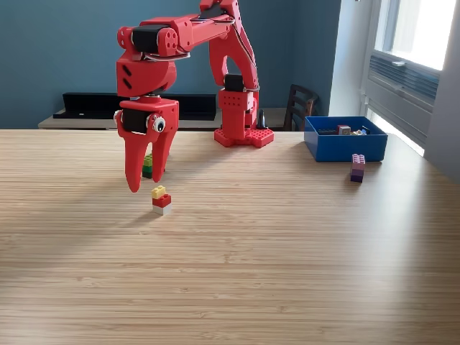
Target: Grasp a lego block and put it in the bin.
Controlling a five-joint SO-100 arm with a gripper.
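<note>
My red gripper hangs open, fingers pointing down just above the table, with nothing between them. It is to the left of and slightly above a small lego stack of yellow, red and white blocks. A green lego stack shows in the gap between the fingers, partly hidden behind them. A pink and purple lego stack stands at the exterior view's right, just in front of the blue bin. Some small blocks lie inside the bin.
The arm's red base sits at the back middle of the wooden table. Behind the table are a long black tray on a shelf and a dark chair. A window is at the right.
</note>
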